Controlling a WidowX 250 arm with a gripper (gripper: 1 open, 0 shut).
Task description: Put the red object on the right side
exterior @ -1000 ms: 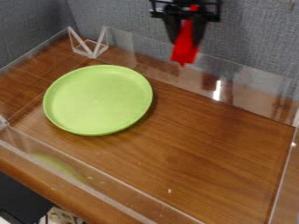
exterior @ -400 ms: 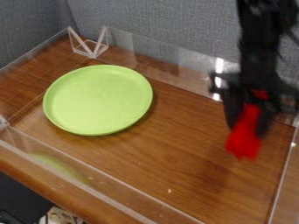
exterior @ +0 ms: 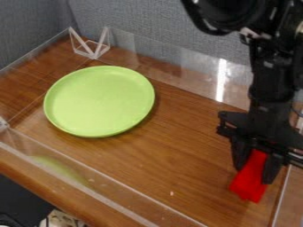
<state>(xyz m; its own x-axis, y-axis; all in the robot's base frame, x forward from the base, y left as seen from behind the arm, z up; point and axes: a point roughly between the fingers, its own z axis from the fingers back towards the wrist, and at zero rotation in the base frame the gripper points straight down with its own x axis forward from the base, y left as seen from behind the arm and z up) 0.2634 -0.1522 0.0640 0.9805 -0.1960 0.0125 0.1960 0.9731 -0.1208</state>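
"What colour was the round plate [exterior: 98, 101]?"
"Plain light green, with no pattern on it."
"And the block [exterior: 250, 177]?"
"Bright red, plain where it showed."
"The gripper [exterior: 260, 154]?"
"Black, like most of the arm [exterior: 272, 80], which had small grey patches."
"How about the bench [exterior: 154, 168]?"
"Warm orange-brown, with streaks of wood grain."
"The wall panel [exterior: 166, 31] behind?"
"Grey, finely speckled."
"And the wire-like frame [exterior: 89, 44]?"
"Whitish."

Bright, even light; warm sheen on worktop [exterior: 178, 168]. Vertical white glare streak, upper right of center, on clear panel [exterior: 190, 75]. Low resolution, slightly soft. Lower left corner dark.
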